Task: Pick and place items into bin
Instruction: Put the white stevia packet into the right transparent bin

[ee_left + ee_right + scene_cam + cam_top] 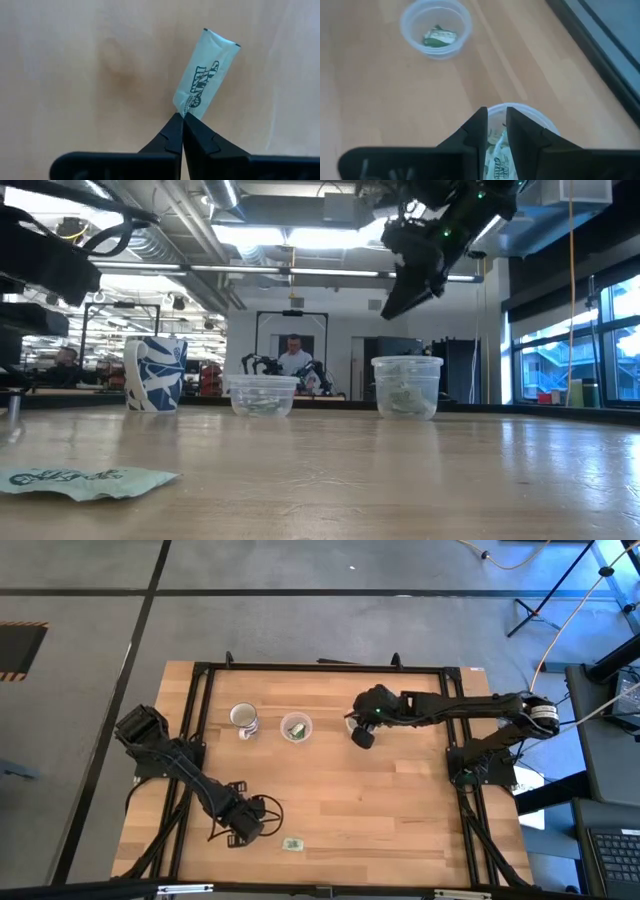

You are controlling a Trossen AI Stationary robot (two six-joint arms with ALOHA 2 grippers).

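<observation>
Left wrist view: the left gripper [183, 120], at the near edge of the tabletop [400, 810], has its fingers pressed together at the lower end of a pale-green packet [205, 82], not holding it.
Nearest item: in the high view a packet [293, 844] lies on the wood just beside the left gripper [243, 827]; the low view shows a green-and-white packet [85, 478] flat at the near edge. I cannot tell whether these are the one at the left fingertips.
Progress: judged late in the task; only that one packet is seen loose on the wood, and the cups already carry packets.
Left to do: pick up the loose packet, carry it to a cup and drop it.
Mug: a blue-and-white mug [155, 373] stands at the far left of the row; contents hidden.
Short cup: the clear short cup [436, 29] holds one green-and-white packet.
Tall cup: the clear tall cup [406, 387] holds several packets.
Right gripper: the right gripper [493, 131] hovers above the tall cup [540, 120], fingers slightly apart, with a packet seen between them; held or lying in the cup below, I cannot tell.
</observation>
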